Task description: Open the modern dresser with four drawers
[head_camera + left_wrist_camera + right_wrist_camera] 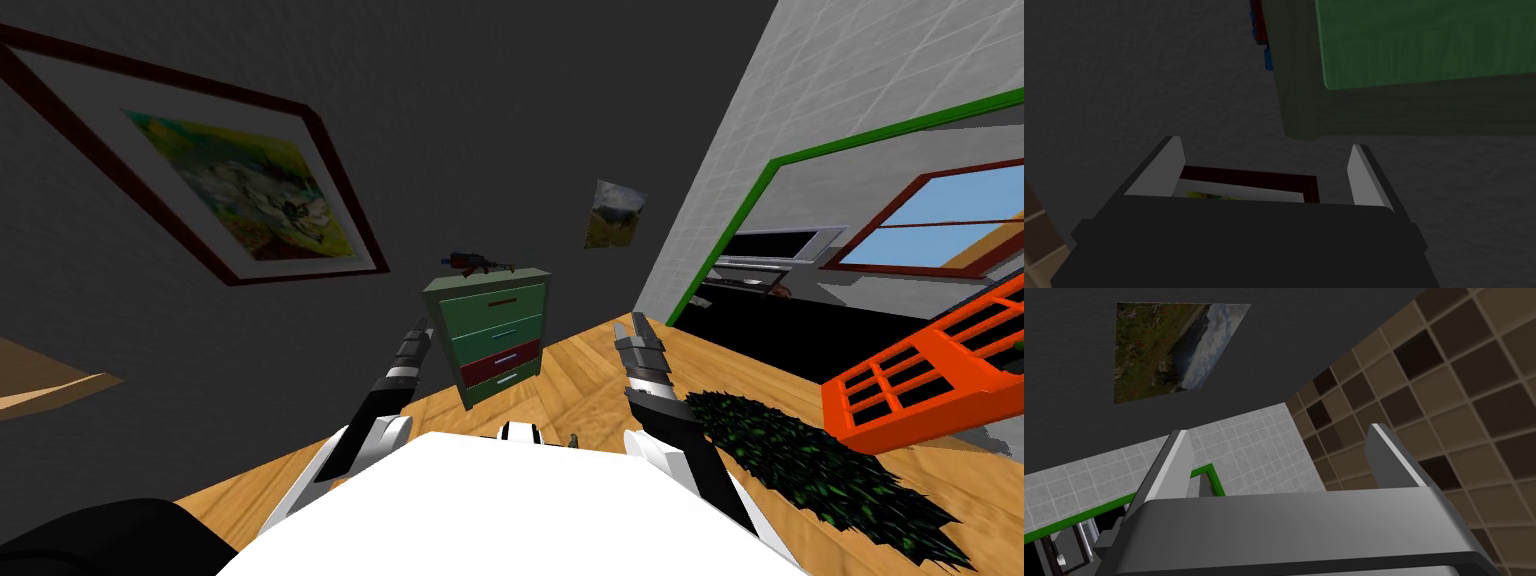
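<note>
Four drawers stack in the green dresser (490, 335), at the centre of the head view against the dark wall, close beside the left arm but apart from the right. Left gripper (1266, 147) and right gripper (1280, 430) stand spread, empty. The dresser is probably rigid and heavy, but the drawers should slide, so take a thin bar handle (505, 357).

This was a room in a home. Ahead, between the left end effector (419, 324) and the right end effector (628, 326), a dresser (490, 335) with green and red drawers stood on a wood floor (590, 375) against a dark wall (480, 120). A framed picture (240, 185) hung left of the left end effector, and a smaller picture (613, 213) hung above the right one. Right of the right end effector lay a shaggy green rug (810, 460) and an orange lattice frame (960, 395). Beyond them a tiled wall (800, 90) held a green-framed doorway (741, 215), with a window (930, 215) past it.
</note>
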`<state>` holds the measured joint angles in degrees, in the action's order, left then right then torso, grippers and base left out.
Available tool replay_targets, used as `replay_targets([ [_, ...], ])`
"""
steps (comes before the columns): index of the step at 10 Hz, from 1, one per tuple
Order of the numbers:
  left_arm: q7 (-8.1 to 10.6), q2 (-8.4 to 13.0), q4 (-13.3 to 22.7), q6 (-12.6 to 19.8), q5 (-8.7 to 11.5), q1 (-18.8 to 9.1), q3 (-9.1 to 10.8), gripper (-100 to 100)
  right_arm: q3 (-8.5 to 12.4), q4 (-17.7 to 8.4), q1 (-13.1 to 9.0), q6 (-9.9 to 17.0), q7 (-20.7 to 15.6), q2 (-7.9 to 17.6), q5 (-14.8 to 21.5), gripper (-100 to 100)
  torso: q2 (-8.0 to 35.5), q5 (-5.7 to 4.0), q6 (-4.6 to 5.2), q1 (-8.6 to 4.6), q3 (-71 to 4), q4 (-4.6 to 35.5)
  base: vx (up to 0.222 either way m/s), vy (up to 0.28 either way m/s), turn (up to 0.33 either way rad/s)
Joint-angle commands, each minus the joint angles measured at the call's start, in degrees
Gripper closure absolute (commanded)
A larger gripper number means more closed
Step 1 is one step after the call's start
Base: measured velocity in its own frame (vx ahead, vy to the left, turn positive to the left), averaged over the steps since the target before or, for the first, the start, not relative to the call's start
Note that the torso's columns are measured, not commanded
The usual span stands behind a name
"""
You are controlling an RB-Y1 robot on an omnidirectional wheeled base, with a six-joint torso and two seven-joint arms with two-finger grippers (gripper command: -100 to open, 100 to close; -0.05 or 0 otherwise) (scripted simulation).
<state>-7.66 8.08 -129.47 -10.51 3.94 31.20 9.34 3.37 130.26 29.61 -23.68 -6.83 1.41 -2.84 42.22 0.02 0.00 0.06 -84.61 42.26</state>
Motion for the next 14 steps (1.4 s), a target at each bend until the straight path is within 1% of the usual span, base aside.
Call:
replay_targets([
  [1, 0.08, -0.7, 0.0, 2.5, 0.8, 0.0, 0.63, -100, 0.0, 0.0, 0.0, 0.0, 0.0, 0.0, 0.0, 0, 0.0, 0.00, 0.00, -0.01, 0.0, 0.0, 0.125, -0.131, 0.046],
  [3, 0.18, -1.2, -0.1, 4.4, 1.5, 0.2, 1.17, -100, 0.0, 0.0, 0.0, 0.0, 0.0, 0.0, 0.0, 0, 0.3, 0.02, -0.01, 0.06, 0.2, 0.1, 0.066, -0.101, 0.057],
  [4, 0.18, -1.2, -0.1, 4.4, 1.5, 0.2, 1.17, -100, 0.0, 0.0, 0.0, 0.0, 0.0, 0.0, 0.0, 0, 0.2, -0.01, 0.00, -0.04, 0.1, 0.1, 0.100, -0.123, 0.019],
  [7, 0.34, -1.5, -0.2, 7.5, 2.6, 0.4, 2.01, -100, 0.0, 0.0, 0.0, 0.0, 0.0, 0.0, 0.0, 0, -0.1, -0.04, 0.00, -0.11, 0.0, 0.0, 0.126, -0.146, 0.053],
  [10, 0.51, -1.4, -0.4, 10.7, 3.7, 0.7, 2.88, -100, 0.0, 0.0, 0.0, 0.0, 0.0, 0.0, 0.0, 0, 0.1, -0.01, 0.00, 0.00, 0.0, 0.0, 0.116, -0.129, 0.046],
  [11, 0.51, -1.4, -0.4, 10.7, 3.7, 0.7, 2.88, -100, 0.0, 0.0, 0.0, 0.0, 0.0, 0.0, 0.0, 0, 0.3, 0.07, 0.00, 0.24, 0.2, 0.1, 0.049, -0.054, 0.025],
  [12, 0.51, -1.4, -0.4, 10.7, 3.7, 0.7, 2.88, -100, 0.0, 0.0, 0.0, 0.0, 0.0, 0.0, 0.0, 0, 0.3, 0.06, 0.00, 0.18, 0.2, 0.1, 0.032, -0.037, 0.019],
  [13, 0.57, -1.3, -0.4, 11.7, 4.0, 0.7, 3.16, -100, 0.0, 0.0, 0.0, 0.0, 0.0, 0.0, 0.0, 0, 0.2, 0.02, 0.00, 0.08, 0.1, 0.1, 0.070, -0.082, 0.040],
  [14, 0.57, -1.3, -0.4, 11.7, 4.0, 0.7, 3.16, -100, 0.0, 0.0, 0.0, 0.0, 0.0, 0.0, 0.0, 0, 0.0, -0.04, 0.00, -0.17, 0.0, 0.0, 0.057, -0.094, 0.051],
])
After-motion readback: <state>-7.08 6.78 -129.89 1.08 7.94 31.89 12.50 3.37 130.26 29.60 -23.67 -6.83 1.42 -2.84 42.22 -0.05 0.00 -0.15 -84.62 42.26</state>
